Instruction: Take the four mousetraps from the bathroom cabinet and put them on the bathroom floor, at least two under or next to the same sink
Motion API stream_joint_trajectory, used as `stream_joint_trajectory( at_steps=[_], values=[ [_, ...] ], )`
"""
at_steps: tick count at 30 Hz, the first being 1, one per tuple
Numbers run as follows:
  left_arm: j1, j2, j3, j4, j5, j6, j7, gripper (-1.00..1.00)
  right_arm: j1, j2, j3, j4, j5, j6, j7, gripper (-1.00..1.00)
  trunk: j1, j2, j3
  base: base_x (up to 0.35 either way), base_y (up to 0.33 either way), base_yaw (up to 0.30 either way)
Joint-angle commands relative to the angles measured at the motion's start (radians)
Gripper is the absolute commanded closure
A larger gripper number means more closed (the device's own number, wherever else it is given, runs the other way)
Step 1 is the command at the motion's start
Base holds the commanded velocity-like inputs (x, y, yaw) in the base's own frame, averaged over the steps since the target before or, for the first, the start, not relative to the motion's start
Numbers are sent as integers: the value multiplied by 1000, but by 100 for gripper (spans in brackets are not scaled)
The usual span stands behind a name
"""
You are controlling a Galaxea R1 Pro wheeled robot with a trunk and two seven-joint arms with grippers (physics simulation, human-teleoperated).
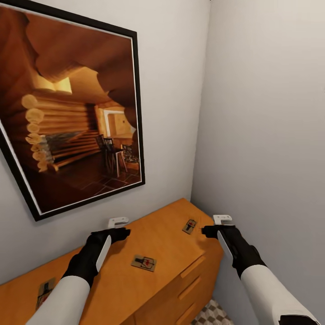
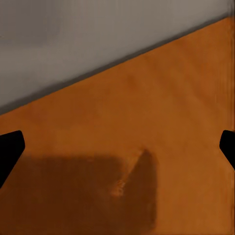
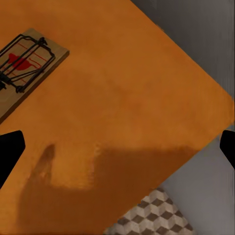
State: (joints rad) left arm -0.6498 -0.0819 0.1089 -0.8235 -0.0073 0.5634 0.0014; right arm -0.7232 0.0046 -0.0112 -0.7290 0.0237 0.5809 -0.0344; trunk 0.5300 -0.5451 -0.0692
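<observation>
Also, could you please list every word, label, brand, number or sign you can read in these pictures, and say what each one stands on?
There is no readable text in these pictures.
The mousetrap near the right gripper carries a red mark on its board, but that is a shape, not lettering.
The two other mousetraps on the cabinet are too small to show any print.
The framed picture on the wall shows a log-cabin room, with no caption.
</observation>
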Motion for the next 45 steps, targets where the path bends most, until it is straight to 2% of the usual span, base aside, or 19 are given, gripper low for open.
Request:
stream_joint_trajectory(
  at_steps=[1, 24, 28, 31, 34, 35, 38, 42, 45],
  values=[
    [-1, -1, 3, -2, 0, 6, 0, -100, -1, 1, -1, -1, 2, 5, -1, -100, 1, -2, -2, 0, 0, -153],
    [-1, 0, 3, -2, 0, 4, 1, -100, -1, 7, 0, -3, 2, 6, -2, -100, 1, -2, -1, 0, 0, -19],
    [-1, -2, 3, -2, 0, 4, 1, -100, -1, 26, 2, -4, 4, 7, -4, -100, 1, -2, -1, 0, 0, 0],
    [-1, -3, 3, -2, 0, 4, 1, -100, -1, 67, 4, -7, 9, 8, -20, -100, 1, -2, -1, 0, 0, 0],
    [-1, -3, 3, -2, 0, 4, 2, -100, -1, 105, 5, -8, 12, 7, -68, -100, 1, -2, -1, 0, 0, 0],
    [-1, -3, 3, -2, 0, 4, 2, -100, -1, 134, 6, -8, 12, 4, -122, -100, 1, -2, -1, 0, 0, 0],
    [-1, -3, 3, -2, 0, 4, 2, -100, -1, 170, 8, -9, 11, -1, -217, -100, 1, -2, -1, 0, 0, 0],
    [-1, -2, 3, -2, 0, 4, 2, -100, -1, 170, 18, -16, 8, -8, -325, -100, 1, -2, -1, 0, 0, 0],
    [-1, -2, 3, -2, 0, 4, 2, -100, -3, 170, 26, -26, 4, -11, -352, -100, 1, -2, -1, 0, 0, 0]
  ],
)
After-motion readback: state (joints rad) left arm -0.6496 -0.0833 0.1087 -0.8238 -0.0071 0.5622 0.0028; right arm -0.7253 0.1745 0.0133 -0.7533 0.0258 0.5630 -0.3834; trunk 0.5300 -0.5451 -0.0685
